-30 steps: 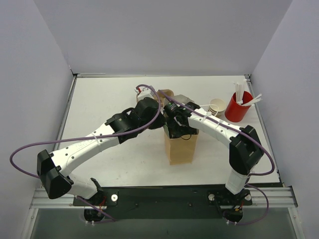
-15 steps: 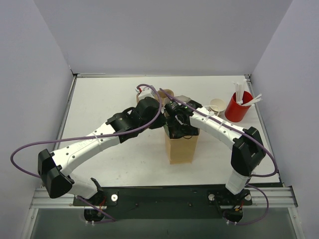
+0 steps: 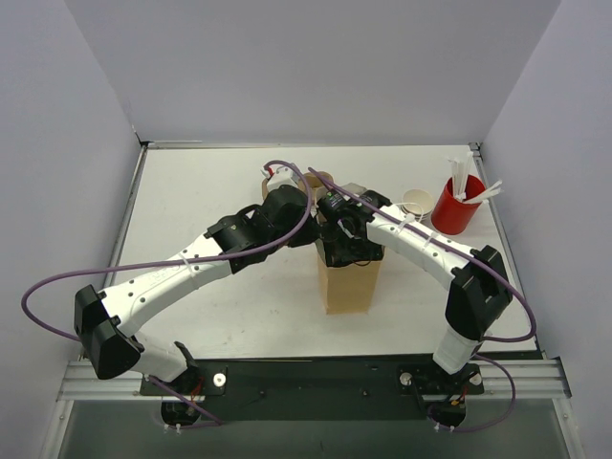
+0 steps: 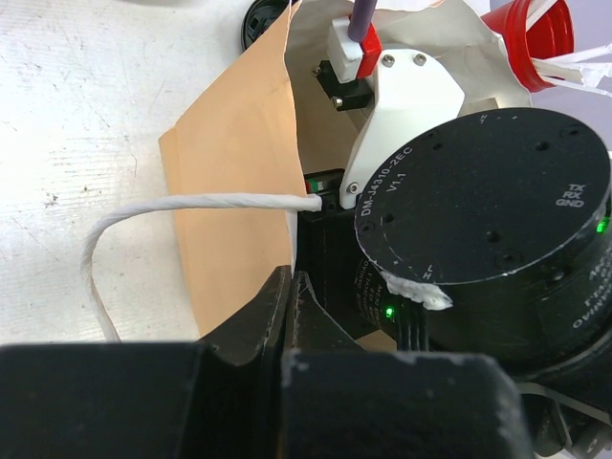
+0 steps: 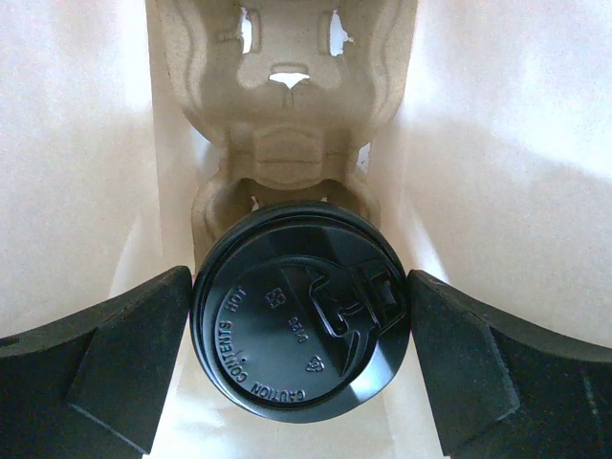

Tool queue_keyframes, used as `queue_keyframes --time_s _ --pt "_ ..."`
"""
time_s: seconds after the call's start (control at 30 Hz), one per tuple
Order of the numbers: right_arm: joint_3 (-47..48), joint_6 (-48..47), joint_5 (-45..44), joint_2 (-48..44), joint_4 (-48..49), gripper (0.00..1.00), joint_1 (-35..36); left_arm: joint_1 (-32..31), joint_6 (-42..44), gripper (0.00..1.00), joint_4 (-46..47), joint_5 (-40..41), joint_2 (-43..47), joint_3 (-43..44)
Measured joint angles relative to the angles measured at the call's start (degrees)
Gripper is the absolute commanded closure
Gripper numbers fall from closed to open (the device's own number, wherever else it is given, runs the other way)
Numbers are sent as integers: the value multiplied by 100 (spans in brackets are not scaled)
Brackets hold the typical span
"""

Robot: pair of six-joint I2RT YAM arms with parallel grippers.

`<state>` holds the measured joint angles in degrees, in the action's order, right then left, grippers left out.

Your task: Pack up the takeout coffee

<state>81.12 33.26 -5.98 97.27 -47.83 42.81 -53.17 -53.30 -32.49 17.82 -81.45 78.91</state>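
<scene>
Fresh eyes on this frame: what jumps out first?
Both arms converge over the open kraft paper bag standing mid-table. Inside it, the right gripper clamps the black-lidded takeout coffee, with a moulded pulp cup carrier lying deeper in the bag. The left gripper pinches the bag's rim beside its white twisted handle, apparently keeping the mouth open.

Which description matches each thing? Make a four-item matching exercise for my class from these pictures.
Things:
1. black lid
2. red cup
3. paper bag
4. pulp carrier

Descriptions:
a. holds white sticks
b. stands upright, tan
c. held by the right gripper
d. deep inside the bag

Pairs: 1-c, 2-a, 3-b, 4-d.
</scene>
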Motion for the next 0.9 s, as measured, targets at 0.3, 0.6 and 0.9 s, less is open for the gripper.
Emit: queue_keyframes --time_s 0.3,0.6,0.9 --pt "46 44 -70 -15 -87 12 31 -7 -7 100 -2 -9 0 13" --pt "48 118 -133 -33 -109 12 103 -37 -42 100 -35 0 0 31" --pt "46 166 -199 -42 -109 12 142 -46 -155 100 -52 52 2 31"
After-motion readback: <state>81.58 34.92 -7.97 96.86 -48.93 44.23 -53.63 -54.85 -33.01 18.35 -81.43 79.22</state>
